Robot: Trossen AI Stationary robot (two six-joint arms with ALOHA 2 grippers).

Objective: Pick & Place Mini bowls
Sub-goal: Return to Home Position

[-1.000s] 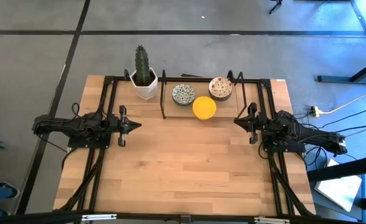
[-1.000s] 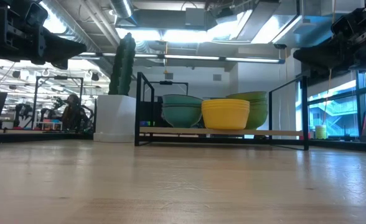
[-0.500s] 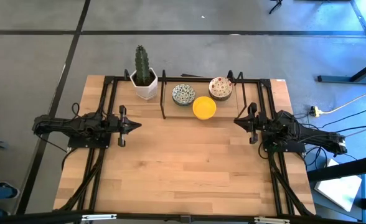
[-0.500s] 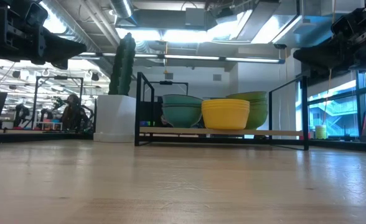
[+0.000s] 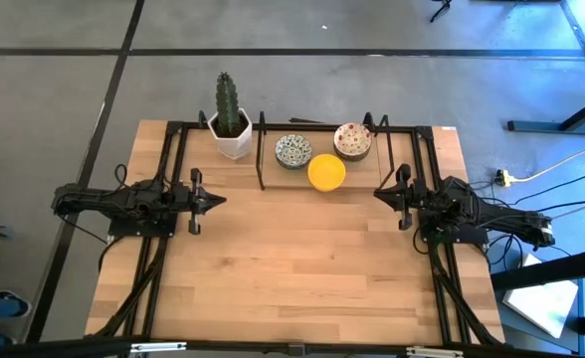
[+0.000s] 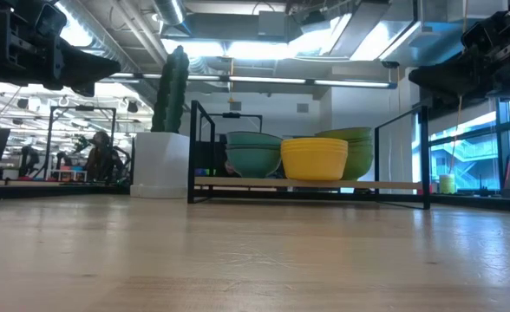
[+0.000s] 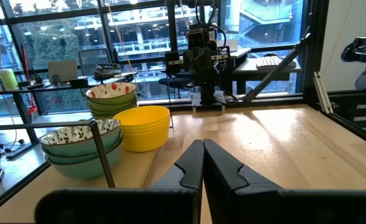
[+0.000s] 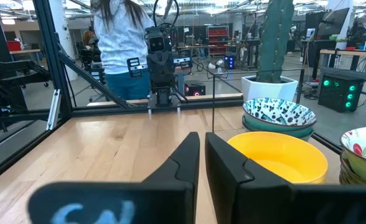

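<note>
1. Nothing has shifted over the last second. Both arms sit folded exactly where they were, so the return to rest looks finished, not under way.
2. The left pincer (image 5: 218, 200) hangs over the left side of the surface (image 5: 292, 278) and points inward. Its fingers are pressed together on nothing, as its own wrist view shows.
3. The right pincer (image 5: 380, 194) mirrors it on the right side. Its fingers are drawn together with only a sliver between them, and they are also empty.
4. The bowls stand on the low black-framed shelf (image 5: 262, 164) at the far edge. They form a blue-green patterned stack (image 5: 293, 151), a yellow stack (image 5: 326, 171) just in front between the other two, and a red-speckled stack (image 5: 352, 140).
5. No bowl lies loose on the surface, so the sorting appears complete.
6. A cactus pot (image 5: 232, 139) stands just left of the shelf, apart from the bowls.
7. A person (image 8: 124, 50) stands beyond the surface behind the left arm, well clear of both pincers.
8. Nothing lies between the arms.
</note>
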